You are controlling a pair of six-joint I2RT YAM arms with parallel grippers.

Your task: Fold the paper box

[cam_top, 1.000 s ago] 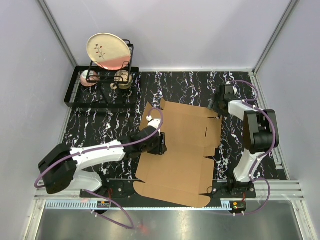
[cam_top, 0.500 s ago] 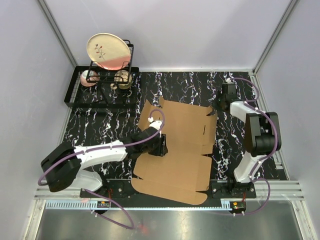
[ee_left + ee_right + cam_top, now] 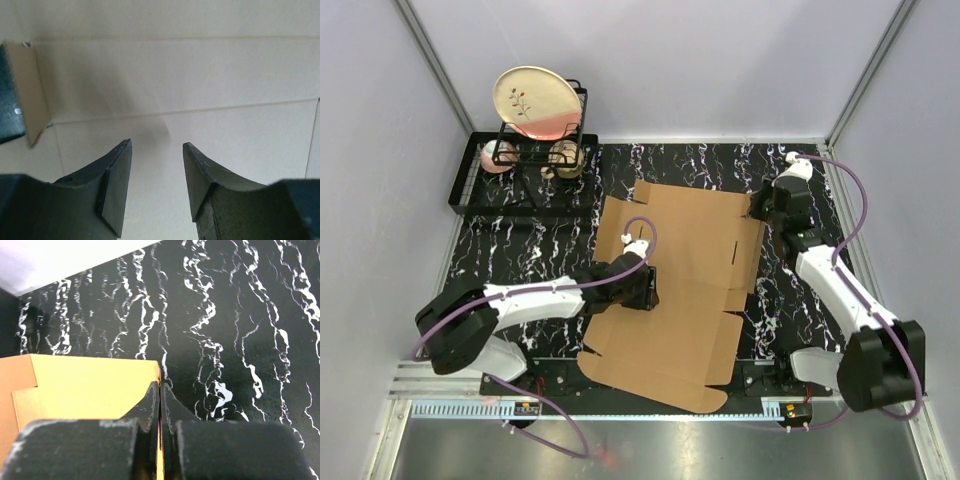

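Top view first. The paper box (image 3: 685, 300) lies unfolded in the middle of the table (image 3: 550, 250), its far end lifted. Its long axis runs from the far side toward the arm bases, skewed a little. Dish rack (image 3: 470, 195) and plate (image 3: 535, 100) sit at the far left, well clear of it. My left gripper (image 3: 645, 288) is over the sheet's left-centre panel. My right gripper (image 3: 761, 212) is at the far right corner, so the right arm is plainly the nearer one to that side flap.

Left wrist view. The left gripper (image 3: 157, 150) has its jaws about halfway apart with nothing between them, only bare cardboard (image 3: 200, 75) and its creases beneath. I can't tell whether the tips are actually touching the sheet. I read it as an anchor for the panel, not a grasp.

Right wrist view. The right gripper (image 3: 159, 387) has its jaws pressed together. The flap's (image 3: 85, 385) outer edge runs straight into the seam between them, and a sliver of cardboard shows in the gap. I judge the edge is nipped, though it's a thin bite. The flap lies to the left of the fingers and bare table (image 3: 240, 340) to the right.

So the fold has to swing up and in over the sheet toward the arm bases, about a crease across the long axis. If that bite slips, the flap drops flat.
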